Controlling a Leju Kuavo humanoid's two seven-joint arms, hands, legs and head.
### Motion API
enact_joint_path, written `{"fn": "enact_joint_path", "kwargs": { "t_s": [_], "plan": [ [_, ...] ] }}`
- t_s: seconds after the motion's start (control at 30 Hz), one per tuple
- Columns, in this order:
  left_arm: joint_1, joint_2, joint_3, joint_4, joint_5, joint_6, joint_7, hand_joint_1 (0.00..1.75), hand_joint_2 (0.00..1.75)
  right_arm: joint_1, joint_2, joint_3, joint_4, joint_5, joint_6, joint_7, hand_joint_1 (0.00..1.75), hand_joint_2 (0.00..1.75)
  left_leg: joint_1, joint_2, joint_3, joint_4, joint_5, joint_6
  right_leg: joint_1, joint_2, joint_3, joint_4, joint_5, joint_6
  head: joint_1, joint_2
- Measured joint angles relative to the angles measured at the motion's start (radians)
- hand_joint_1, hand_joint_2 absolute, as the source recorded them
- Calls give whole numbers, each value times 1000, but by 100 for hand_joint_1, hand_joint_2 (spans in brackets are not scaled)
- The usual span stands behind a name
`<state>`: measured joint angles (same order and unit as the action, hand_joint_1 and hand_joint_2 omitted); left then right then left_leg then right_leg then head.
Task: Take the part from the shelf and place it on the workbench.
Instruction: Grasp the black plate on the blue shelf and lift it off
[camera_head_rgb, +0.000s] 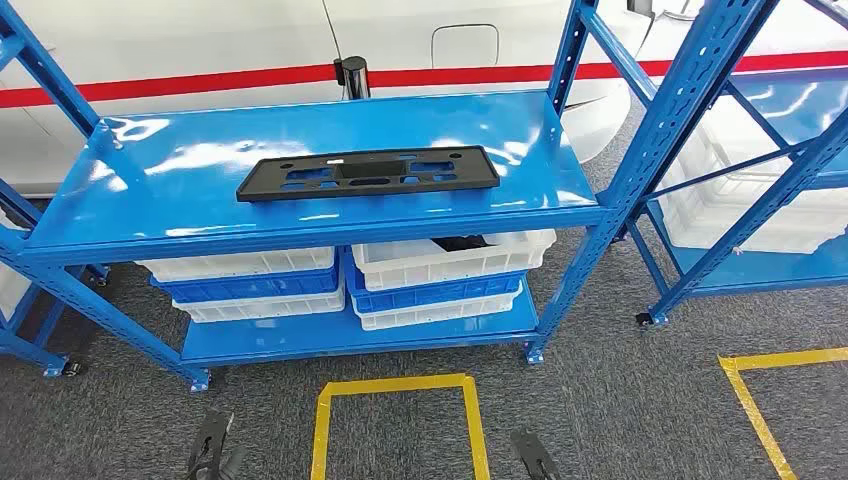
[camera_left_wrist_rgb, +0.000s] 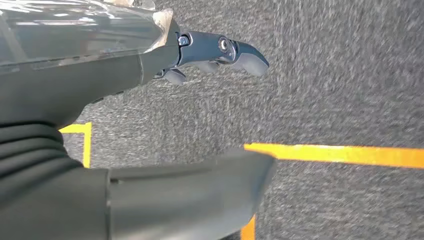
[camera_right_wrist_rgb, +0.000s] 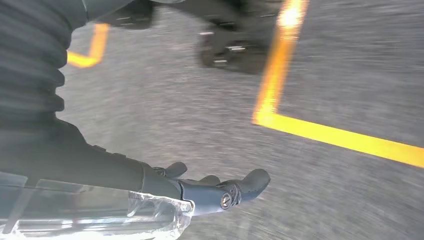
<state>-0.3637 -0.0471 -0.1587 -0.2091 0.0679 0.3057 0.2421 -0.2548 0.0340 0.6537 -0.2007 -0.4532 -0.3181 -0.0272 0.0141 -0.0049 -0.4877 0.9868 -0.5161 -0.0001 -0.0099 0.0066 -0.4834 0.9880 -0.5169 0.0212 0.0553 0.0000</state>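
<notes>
The left robot hand (camera_left_wrist_rgb: 220, 52) hangs low over grey carpet (camera_left_wrist_rgb: 340, 90), its dark fingers (camera_left_wrist_rgb: 250, 56) extended and loosely apart from the thick grey thumb, with nothing held. Yellow floor tape (camera_left_wrist_rgb: 340, 154) runs across the carpet just beyond it. The right robot hand (camera_right_wrist_rgb: 220, 192) hangs the same way on the other side, fingers stretched out and apart, holding nothing, with a corner of yellow tape (camera_right_wrist_rgb: 280, 122) on the carpet past its fingertips; that view is blurred.

In the head view both hands sit at the lower edge, the left robot hand (camera_head_rgb: 212, 445) and the right robot hand (camera_head_rgb: 532, 455) either side of a yellow taped square (camera_head_rgb: 398, 385) on the floor. Ahead of and well above both stands a blue shelf (camera_head_rgb: 150, 215). The part (camera_head_rgb: 367, 172), a long flat black plate with cut-outs, lies on the shelf's top board, well apart from either hand and roughly midway between them. Below it, on the lower board, are stacked white and blue bins (camera_head_rgb: 260, 285). A second blue rack (camera_head_rgb: 745, 270) with white bins stands off to the right hand's side. Behind the shelf is a white surface with a red stripe (camera_head_rgb: 200, 82).
</notes>
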Motion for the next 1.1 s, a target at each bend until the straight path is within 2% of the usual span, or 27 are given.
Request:
{"fn": "enact_joint_path", "kwargs": {
  "t_s": [0.2,0.47,0.8,1.1],
  "plan": [
    [0,-5,3,3,8,22,-28,0,0,-60,-1,-89,-1,-76,35,-137,0,175,0,0,0,0,0,0,0,0,0,0,1,-2,0,0],
    [0,-12,30,8,42,8,-78,0,0,-116,1,-245,-42,-189,215,-274,0,175,0,0,-1,0,1,1,0,0,0,0,1,-2,0,0],
    [16,-15,76,10,86,-35,-158,0,0,-156,14,-432,-153,-291,473,-387,0,175,0,0,-1,0,1,0,0,0,0,1,1,-2,0,0],
    [112,10,86,10,87,-89,-339,0,0,-137,29,-542,-355,-235,564,-425,0,175,0,0,-3,0,1,0,0,0,-2,1,1,-2,0,0]
  ]
}}
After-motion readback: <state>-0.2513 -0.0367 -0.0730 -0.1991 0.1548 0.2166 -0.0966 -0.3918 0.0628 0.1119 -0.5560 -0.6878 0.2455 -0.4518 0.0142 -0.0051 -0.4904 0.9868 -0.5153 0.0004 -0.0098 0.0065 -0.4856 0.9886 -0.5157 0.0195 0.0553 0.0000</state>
